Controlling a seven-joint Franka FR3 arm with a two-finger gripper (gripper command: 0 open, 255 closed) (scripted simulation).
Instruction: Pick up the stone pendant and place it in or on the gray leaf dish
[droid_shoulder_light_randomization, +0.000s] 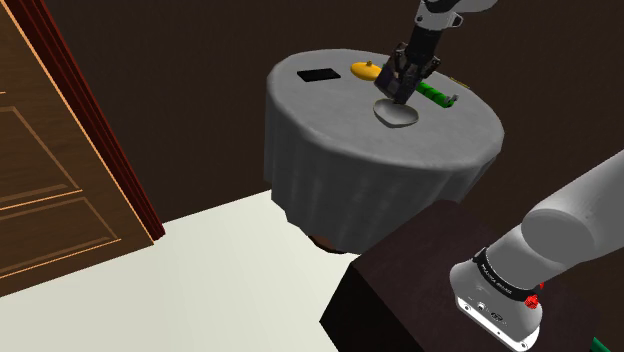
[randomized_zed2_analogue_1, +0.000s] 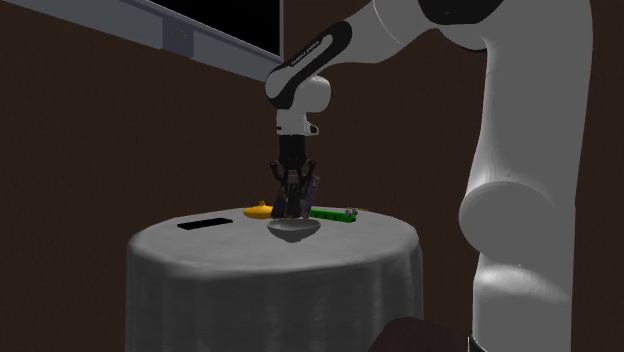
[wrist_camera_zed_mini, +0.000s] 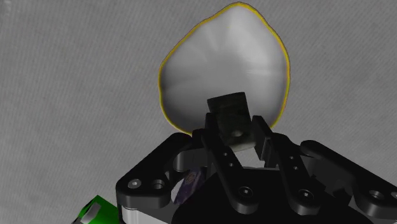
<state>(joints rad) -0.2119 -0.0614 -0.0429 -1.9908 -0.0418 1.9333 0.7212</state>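
The gray leaf dish (droid_shoulder_light_randomization: 398, 114) (randomized_zed2_analogue_1: 294, 230) (wrist_camera_zed_mini: 222, 63), a pale teardrop bowl with a thin yellow rim, sits on the round cloth-covered table (droid_shoulder_light_randomization: 340, 130). My gripper (droid_shoulder_light_randomization: 399, 88) (randomized_zed2_analogue_1: 294, 206) (wrist_camera_zed_mini: 236, 135) hangs straight above the dish, close over its bowl. It is shut on the stone pendant (wrist_camera_zed_mini: 228, 109) (randomized_zed2_analogue_1: 302, 192), a dark piece with a purplish part, clasped between the fingers. Most of the pendant is hidden by the hand.
On the table lie a flat black slab (droid_shoulder_light_randomization: 319, 75) (randomized_zed2_analogue_1: 204, 224), a yellow object (droid_shoulder_light_randomization: 366, 70) (randomized_zed2_analogue_1: 258, 211) and a green stick-like object (droid_shoulder_light_randomization: 436, 97) (randomized_zed2_analogue_1: 333, 214) just behind the dish. A wooden door (droid_shoulder_light_randomization: 50, 150) stands at the shoulder view's left.
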